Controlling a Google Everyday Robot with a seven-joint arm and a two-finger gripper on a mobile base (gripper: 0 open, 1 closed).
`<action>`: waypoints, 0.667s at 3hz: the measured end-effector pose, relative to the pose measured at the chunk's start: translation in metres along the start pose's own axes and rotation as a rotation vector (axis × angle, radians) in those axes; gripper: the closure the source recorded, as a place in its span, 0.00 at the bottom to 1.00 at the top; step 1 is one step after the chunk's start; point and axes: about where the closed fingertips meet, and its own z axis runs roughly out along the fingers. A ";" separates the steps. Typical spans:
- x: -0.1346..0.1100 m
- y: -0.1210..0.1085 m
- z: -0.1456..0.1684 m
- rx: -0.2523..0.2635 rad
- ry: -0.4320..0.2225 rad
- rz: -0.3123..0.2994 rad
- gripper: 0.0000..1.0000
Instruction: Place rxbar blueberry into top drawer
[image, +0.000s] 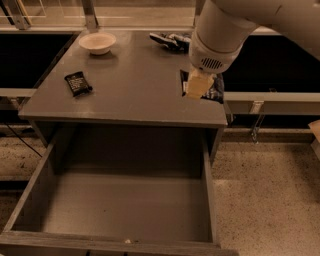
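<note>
The rxbar blueberry (218, 91), a dark flat bar, is at the right edge of the grey cabinet top, partly hidden under my gripper (196, 89). The gripper comes down on it from above and is shut on its middle; the bar's ends stick out on both sides. The bar's right end reaches past the top's right edge. The top drawer (125, 210) is pulled wide open below and in front, its grey floor bare.
A black packet (78, 83) lies at the left of the cabinet top (130, 95). At the back stand a white bowl (97, 42) and a wrinkly bag (170, 40). My arm fills the upper right. Speckled floor lies to the right.
</note>
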 end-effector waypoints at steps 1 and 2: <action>0.000 0.000 0.000 0.000 -0.001 -0.001 1.00; -0.019 0.001 0.008 -0.018 -0.039 -0.038 1.00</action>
